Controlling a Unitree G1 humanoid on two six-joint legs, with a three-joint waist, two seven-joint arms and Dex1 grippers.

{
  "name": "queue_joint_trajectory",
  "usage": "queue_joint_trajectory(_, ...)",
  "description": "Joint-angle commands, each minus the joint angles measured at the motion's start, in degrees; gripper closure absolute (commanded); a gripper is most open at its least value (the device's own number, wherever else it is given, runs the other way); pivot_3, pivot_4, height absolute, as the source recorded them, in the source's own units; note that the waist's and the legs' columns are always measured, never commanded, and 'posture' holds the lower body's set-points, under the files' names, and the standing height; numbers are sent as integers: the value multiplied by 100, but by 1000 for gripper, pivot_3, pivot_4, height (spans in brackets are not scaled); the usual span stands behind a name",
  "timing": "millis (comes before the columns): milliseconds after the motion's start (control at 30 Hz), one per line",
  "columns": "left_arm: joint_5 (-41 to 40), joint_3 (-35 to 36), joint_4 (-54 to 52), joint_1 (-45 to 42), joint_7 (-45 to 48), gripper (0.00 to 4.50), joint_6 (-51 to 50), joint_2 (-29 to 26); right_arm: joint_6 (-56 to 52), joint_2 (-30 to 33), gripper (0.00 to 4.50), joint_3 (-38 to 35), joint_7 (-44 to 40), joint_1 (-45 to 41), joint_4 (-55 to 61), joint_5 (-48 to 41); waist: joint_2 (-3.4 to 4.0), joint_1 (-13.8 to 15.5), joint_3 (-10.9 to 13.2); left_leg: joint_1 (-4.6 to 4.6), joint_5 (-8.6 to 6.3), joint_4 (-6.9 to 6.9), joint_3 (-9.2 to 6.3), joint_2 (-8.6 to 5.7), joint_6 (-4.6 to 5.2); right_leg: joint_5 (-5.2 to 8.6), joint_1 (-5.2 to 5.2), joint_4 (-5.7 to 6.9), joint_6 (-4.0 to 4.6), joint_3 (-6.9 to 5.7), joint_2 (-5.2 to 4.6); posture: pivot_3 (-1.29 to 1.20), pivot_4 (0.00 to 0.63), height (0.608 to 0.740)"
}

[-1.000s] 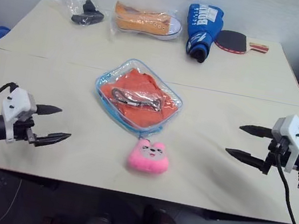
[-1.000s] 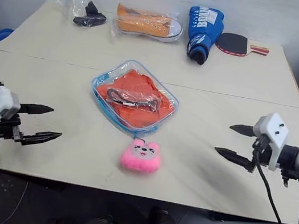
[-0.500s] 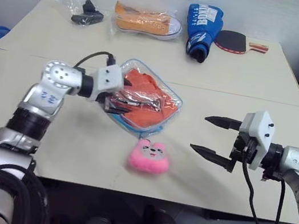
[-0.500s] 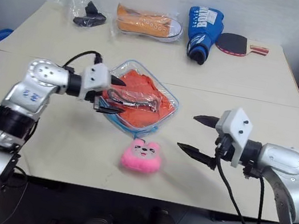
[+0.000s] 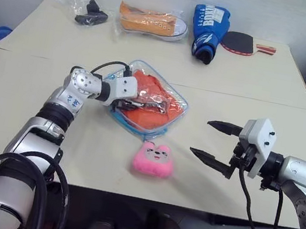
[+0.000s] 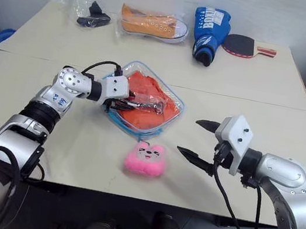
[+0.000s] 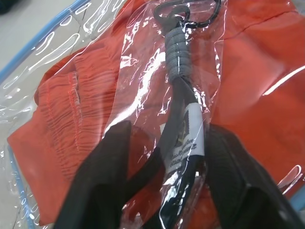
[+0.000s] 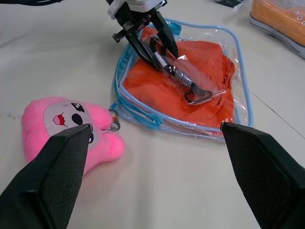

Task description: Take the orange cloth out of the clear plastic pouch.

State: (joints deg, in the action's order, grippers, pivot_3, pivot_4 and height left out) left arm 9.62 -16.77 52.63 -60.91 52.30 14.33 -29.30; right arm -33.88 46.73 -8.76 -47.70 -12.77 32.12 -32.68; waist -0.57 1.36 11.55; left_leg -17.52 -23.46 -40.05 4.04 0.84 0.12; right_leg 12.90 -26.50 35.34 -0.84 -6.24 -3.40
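Observation:
The clear plastic pouch (image 5: 178,103) with light blue trim lies flat mid-table, and the orange cloth (image 5: 151,117) is folded inside it. A small crinkled clear packet (image 7: 183,143) holding a black and grey strap lies over the cloth. My left gripper (image 5: 125,105) reaches in from the pouch's left side, its two fingers (image 7: 107,167) shut on that packet. My right gripper (image 5: 200,137) hovers open and empty to the right of the pouch, a little above the table. In its wrist view, the cloth (image 8: 209,62) shows through the pouch.
A pink plush toy (image 5: 153,159) lies just in front of the pouch. Along the table's far edge are a thin clear bag with a black item (image 5: 86,12), an orange sneaker (image 5: 151,22), a blue boxing glove (image 5: 209,23) and a table tennis paddle (image 5: 240,42).
My left arm swung in from the near left edge to the pouch, and its fingers closed on the strap packet. My right gripper moved left toward the middle and stayed open.

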Motion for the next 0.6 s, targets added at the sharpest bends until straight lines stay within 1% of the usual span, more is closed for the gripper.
queue_joint_trajectory(33,-15,157,-87,-98,4,3744,28,-29,131,15,0,-65,-17,-64,109,-18,0,0,0,0,0,0,0,0,0,0,0,0,0,0,0,0,150,740)
queue_joint_trajectory(100,-129,283,-237,-5,-4,4411,-176,-67,142,6,0,-14,-56,-137,70,-31,0,-3,0,0,0,0,-1,0,0,0,0,0,0,0,0,0,150,740)
queue_joint_trajectory(133,-190,373,-331,41,-37,4465,-309,-98,144,0,0,11,-74,-173,59,-37,0,-6,0,0,0,0,-1,0,0,0,0,0,0,0,0,0,150,740)
queue_joint_trajectory(200,-327,650,-594,135,-169,4465,-722,-228,166,-11,0,111,-136,-283,9,-19,-2,-27,1,1,0,0,0,0,0,0,0,1,0,1,1,0,150,740)
queue_joint_trajectory(333,-417,1405,-1398,610,-944,4465,-1773,-814,144,-75,0,328,-297,-568,-71,-116,-4,-118,2,1,0,1,-3,6,0,0,-3,7,0,1,3,0,150,740)
queue_joint_trajectory(433,-435,2062,-1962,1259,-1640,4465,-2591,-1300,85,-94,0,456,-519,-725,-95,-273,-4,-181,2,6,0,3,-2,8,-1,0,-3,9,0,4,3,0,150,740)
queue_joint_trajectory(500,-439,2689,-2330,1980,-2181,4465,-3112,-1650,83,-101,0,584,-693,-822,-137,-315,-4,-186,2,9,0,5,-3,9,-2,0,-3,11,1,4,1,0,150,740)
queue_joint_trajectory(600,-457,3285,-2799,2825,-2691,4465,-3594,-1896,93,-117,0,720,-856,-932,-233,-334,-5,-174,2,10,0,5,-3,10,-2,1,-4,10,1,7,-2,0,150,740)
